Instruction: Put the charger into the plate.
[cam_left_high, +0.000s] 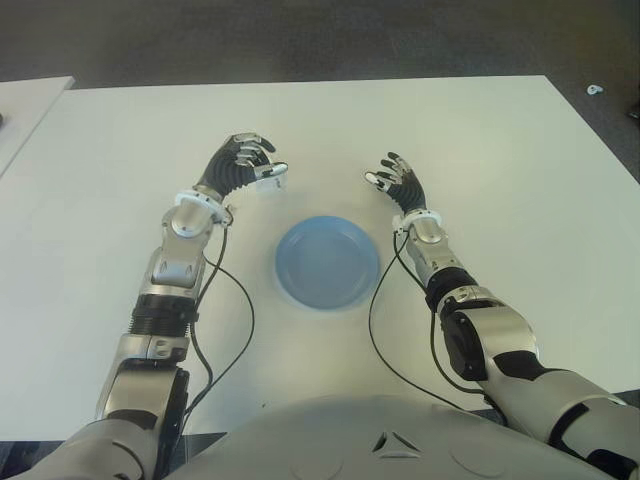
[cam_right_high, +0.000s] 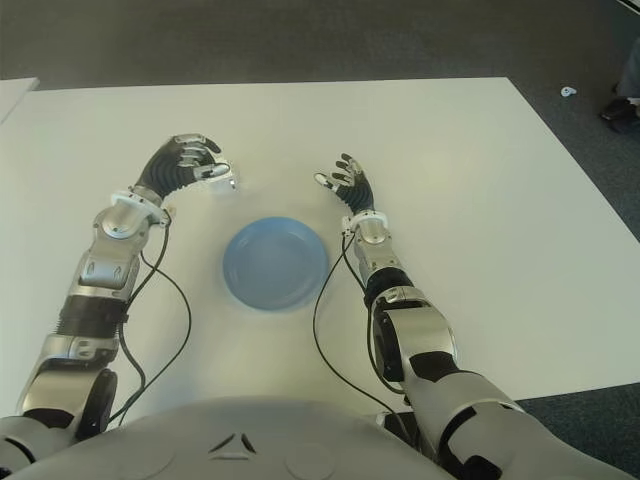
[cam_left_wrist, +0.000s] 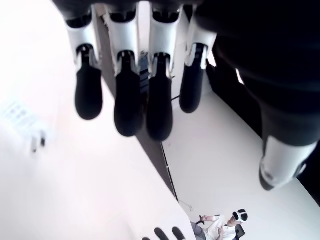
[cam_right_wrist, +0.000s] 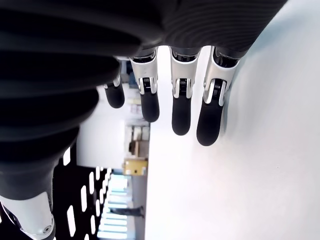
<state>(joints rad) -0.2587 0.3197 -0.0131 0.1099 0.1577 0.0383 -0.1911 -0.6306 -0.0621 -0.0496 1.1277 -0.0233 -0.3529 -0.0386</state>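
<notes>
From the left eye we see our left hand (cam_left_high: 245, 163) curled over the white charger (cam_left_high: 270, 181) — behind the blue plate (cam_left_high: 327, 262) on the table (cam_left_high: 500, 150). Our right hand (cam_left_high: 397, 180) is loose, holding nothing. In the left wrist view the charger (cam_left_wrist: 22, 125) lies left of the fingertips (cam_left_wrist: 127, 110) — we cannot tell if they touch.

It looks like a lab or office: a wide white worktop (cam_left_high: 480, 150) over grey carpet floor (cam_left_high: 300, 40), a second white table (cam_left_high: 25, 105) at 10 o'clock, a seated person (cam_left_wrist: 225, 227) wearing a headset.

Twin head views down on one shared table (cam_left_high: 480, 150); wrist cameras close behind each hand's fingers (cam_left_wrist: 127, 105).
</notes>
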